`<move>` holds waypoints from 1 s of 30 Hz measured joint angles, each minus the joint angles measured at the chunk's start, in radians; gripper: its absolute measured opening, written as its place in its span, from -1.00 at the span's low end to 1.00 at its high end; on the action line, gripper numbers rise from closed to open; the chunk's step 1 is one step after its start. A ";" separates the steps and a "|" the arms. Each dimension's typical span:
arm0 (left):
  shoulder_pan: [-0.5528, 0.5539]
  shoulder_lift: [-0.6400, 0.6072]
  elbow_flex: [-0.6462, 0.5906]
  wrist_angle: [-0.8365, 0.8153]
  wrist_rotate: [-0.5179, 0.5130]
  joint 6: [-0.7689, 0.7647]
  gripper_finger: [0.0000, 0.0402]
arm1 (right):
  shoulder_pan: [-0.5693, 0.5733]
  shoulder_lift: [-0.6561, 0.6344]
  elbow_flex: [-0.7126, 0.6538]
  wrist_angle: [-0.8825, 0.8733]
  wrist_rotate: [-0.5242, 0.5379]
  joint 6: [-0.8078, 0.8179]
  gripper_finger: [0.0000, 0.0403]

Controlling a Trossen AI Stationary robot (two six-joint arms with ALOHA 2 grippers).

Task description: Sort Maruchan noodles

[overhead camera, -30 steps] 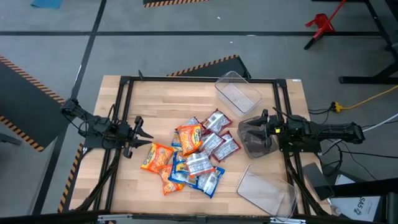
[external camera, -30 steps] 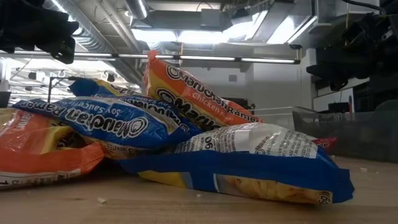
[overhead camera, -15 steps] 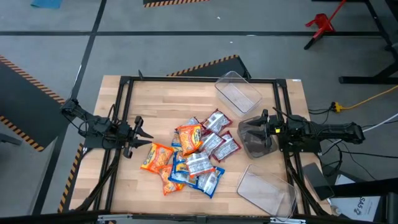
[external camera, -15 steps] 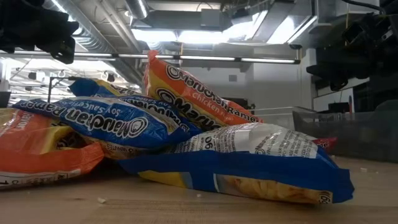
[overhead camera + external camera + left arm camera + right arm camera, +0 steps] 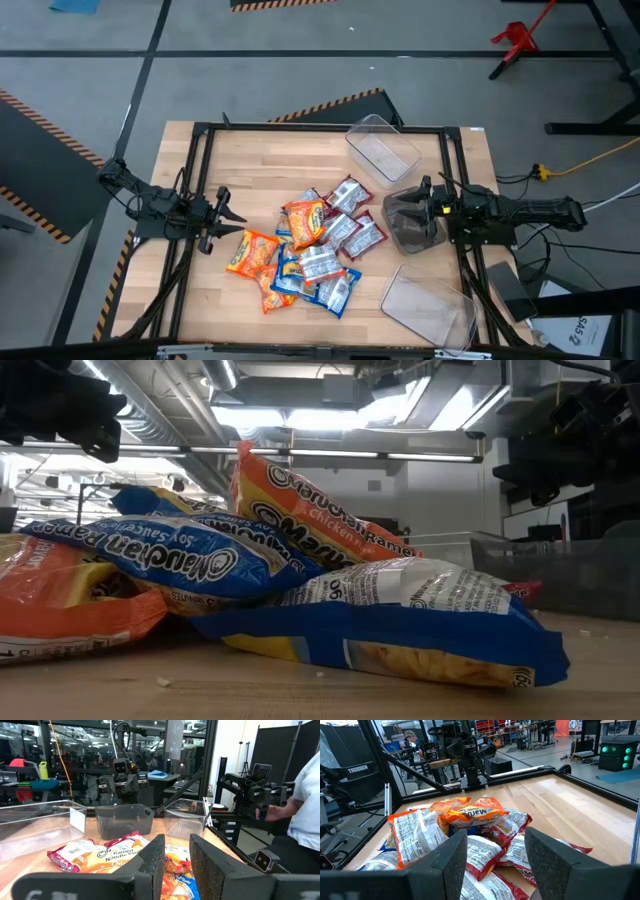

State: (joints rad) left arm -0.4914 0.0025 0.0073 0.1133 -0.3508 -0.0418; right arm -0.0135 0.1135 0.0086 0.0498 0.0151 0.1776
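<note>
Both pincers hang half-spread and empty: my left pincer (image 5: 232, 219) at the worktop's (image 5: 240, 160) left edge, my right pincer (image 5: 418, 212) over the dark grey tub (image 5: 408, 224). Nothing has shifted over the last second, so sorting stands idle. Maruchan noodles (image 5: 305, 248) lie heaped mid-worktop, between the pincers, with two clear tubs (image 5: 382, 148) unfilled.

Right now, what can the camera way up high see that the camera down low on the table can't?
Only the high view shows both arms whole, the left gripper and right gripper open and empty, two clear tubs, and maroon packets. Only the low view shows ceiling lights and packet lettering up close. Both show orange packets and blue packets.
</note>
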 joint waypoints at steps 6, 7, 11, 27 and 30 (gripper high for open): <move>0.000 0.000 0.000 0.028 0.000 0.043 -0.58 | 0.000 0.000 0.000 0.001 0.000 0.000 -0.08; 0.000 0.000 0.000 0.042 0.000 0.034 -0.58 | 0.000 0.000 0.000 0.001 0.000 0.000 -0.08; 0.000 0.000 0.000 0.126 0.000 -0.019 -0.58 | 0.000 0.000 0.000 0.002 0.000 0.053 -0.08; 0.000 0.000 0.000 0.315 -0.026 0.008 -0.58 | 0.000 0.000 0.000 0.171 0.001 0.203 -0.08; 0.000 0.000 0.000 0.318 -0.027 0.015 -0.58 | 0.000 0.000 0.000 0.229 0.000 0.268 -0.08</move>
State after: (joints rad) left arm -0.4913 0.0029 0.0071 0.4309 -0.3782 -0.0270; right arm -0.0135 0.1131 0.0090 0.2789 0.0155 0.4453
